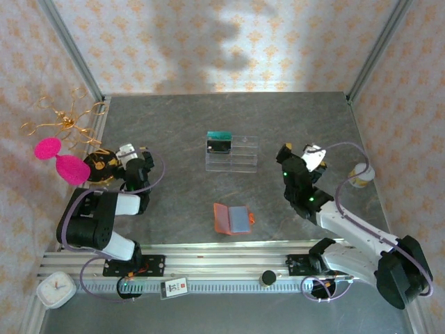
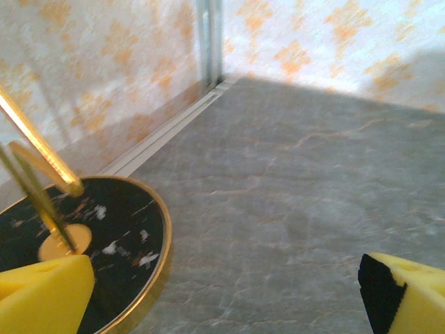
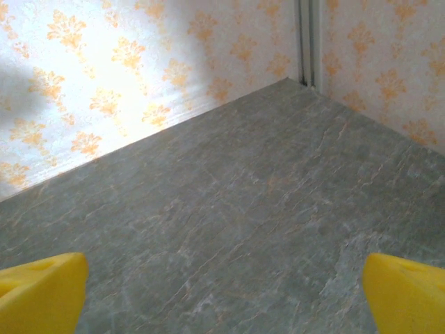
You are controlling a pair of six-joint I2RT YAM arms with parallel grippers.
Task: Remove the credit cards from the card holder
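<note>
The card holder (image 1: 231, 218), an orange-red wallet, lies open on the table's near middle with its grey inner panel up. Behind it a teal-green credit card (image 1: 219, 135) and a dark credit card (image 1: 218, 145) stand in the left end of a clear slotted rack (image 1: 236, 154). My left gripper (image 1: 131, 152) hovers at the left, open, its yellow fingertips (image 2: 42, 296) wide apart beside a black round tray. My right gripper (image 1: 300, 152) is at the right, also open, with nothing between its yellow fingertips (image 3: 407, 296).
A black round tray with a gold rim (image 2: 163, 236) and a gold wire stand (image 1: 66, 122) carrying pink pieces (image 1: 59, 158) sit close by my left gripper. A pale roll (image 1: 361, 174) lies at the right edge. A white clock (image 1: 55, 289) rests by the near rail.
</note>
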